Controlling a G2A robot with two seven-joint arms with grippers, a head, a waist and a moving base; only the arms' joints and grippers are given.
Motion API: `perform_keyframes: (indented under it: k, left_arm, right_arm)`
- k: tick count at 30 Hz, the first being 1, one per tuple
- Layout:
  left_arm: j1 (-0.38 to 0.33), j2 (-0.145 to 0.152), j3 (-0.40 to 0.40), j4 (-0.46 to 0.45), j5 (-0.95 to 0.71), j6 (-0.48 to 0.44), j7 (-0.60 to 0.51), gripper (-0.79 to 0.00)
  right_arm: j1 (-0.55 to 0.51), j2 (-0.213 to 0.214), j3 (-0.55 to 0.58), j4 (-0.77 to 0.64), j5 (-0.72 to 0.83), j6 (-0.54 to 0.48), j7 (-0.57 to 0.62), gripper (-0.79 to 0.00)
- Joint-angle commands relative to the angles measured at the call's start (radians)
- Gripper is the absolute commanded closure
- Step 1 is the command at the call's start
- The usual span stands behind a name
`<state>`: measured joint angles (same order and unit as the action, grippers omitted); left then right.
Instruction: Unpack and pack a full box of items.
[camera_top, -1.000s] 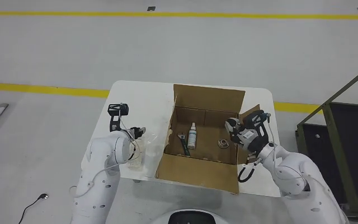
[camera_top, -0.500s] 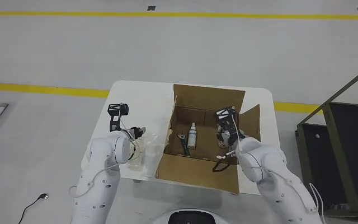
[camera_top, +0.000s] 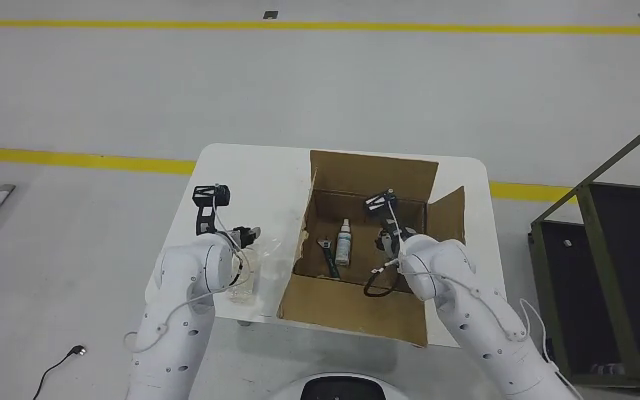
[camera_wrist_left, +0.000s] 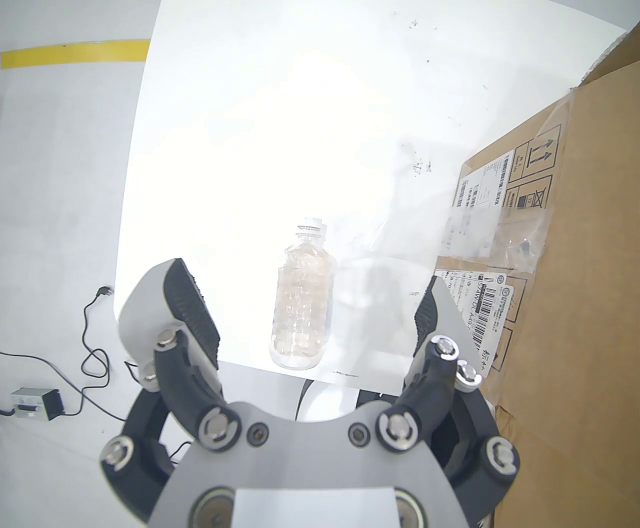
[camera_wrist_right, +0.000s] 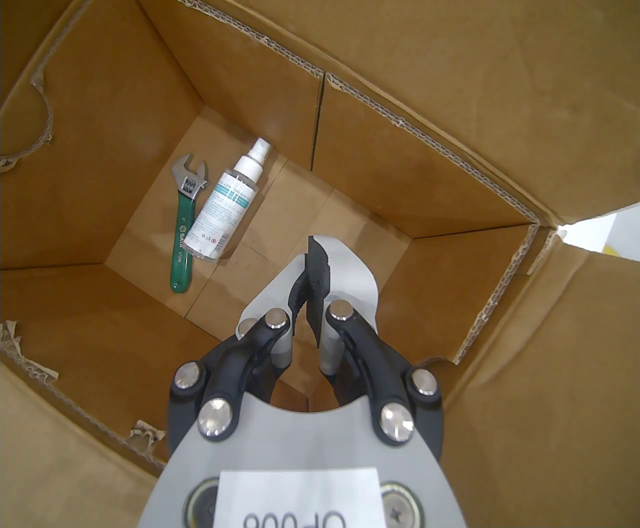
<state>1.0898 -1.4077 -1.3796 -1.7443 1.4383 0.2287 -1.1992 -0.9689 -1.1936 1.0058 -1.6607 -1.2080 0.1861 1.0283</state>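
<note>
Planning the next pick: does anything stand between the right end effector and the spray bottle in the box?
Nothing visible: bare box floor separates the right end effector from the spray bottle; the wrench lies beyond the bottle.

top: overhead, far, facing down | left wrist: near, table (camera_wrist_left: 275, 125) | right wrist: near, inside box (camera_wrist_right: 425, 165) | shared: box
</note>
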Motion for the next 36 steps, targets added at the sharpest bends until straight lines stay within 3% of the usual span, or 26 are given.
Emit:
perform_keyframes:
  k: [1,8,15,21,22,23,24,25,26,27,28,36]
  left_arm:
    - [0.0,0.0,0.0,0.0,0.0,0.0,0.0,-0.785]
    - [0.0,0.0,0.0,0.0,0.0,0.0,0.0,-0.785]
    - [0.0,0.0,0.0,0.0,0.0,0.0,0.0,-0.785]
    - [0.0,0.0,0.0,0.0,0.0,0.0,0.0,-0.785]
    - [0.0,0.0,0.0,0.0,0.0,0.0,0.0,-0.785]
    - [0.0,0.0,0.0,0.0,0.0,0.0,0.0,-0.785]
    - [0.0,0.0,0.0,0.0,0.0,0.0,0.0,-0.785]
    - [0.0,0.0,0.0,0.0,0.0,0.0,0.0,-0.785]
    - [0.0,0.0,0.0,0.0,0.0,0.0,0.0,-0.785]
    - [0.0,0.0,0.0,0.0,0.0,0.0,0.0,-0.785]
    - [0.0,0.0,0.0,0.0,0.0,0.0,0.0,-0.785]
    - [0.0,0.0,0.0,0.0,0.0,0.0,0.0,-0.785]
  right_arm:
    - [0.0,0.0,0.0,0.0,0.0,0.0,0.0,0.0]
    - [0.002,-0.021,-0.077,0.028,-0.035,0.024,-0.037,0.0]
    - [0.112,-0.101,-0.209,0.204,0.109,0.169,-0.101,0.0]
    - [0.224,-0.167,-0.279,0.376,0.188,0.231,-0.149,0.0]
    - [0.238,-0.176,-0.288,0.399,0.193,0.246,-0.15,-0.108]
    - [0.251,-0.186,-0.296,0.422,0.203,0.262,-0.146,-0.089]
    - [0.263,-0.195,-0.303,0.444,0.21,0.275,-0.145,0.0]
    - [0.273,-0.203,-0.311,0.464,0.212,0.285,-0.146,0.0]
    - [0.282,-0.211,-0.319,0.484,0.213,0.299,-0.142,-0.022]
    - [0.289,-0.218,-0.326,0.498,0.219,0.303,-0.144,-0.126]
    - [0.296,-0.225,-0.333,0.518,0.22,0.306,-0.141,-0.16]
    - [0.324,-0.265,-0.353,0.612,0.233,0.309,-0.157,-0.286]
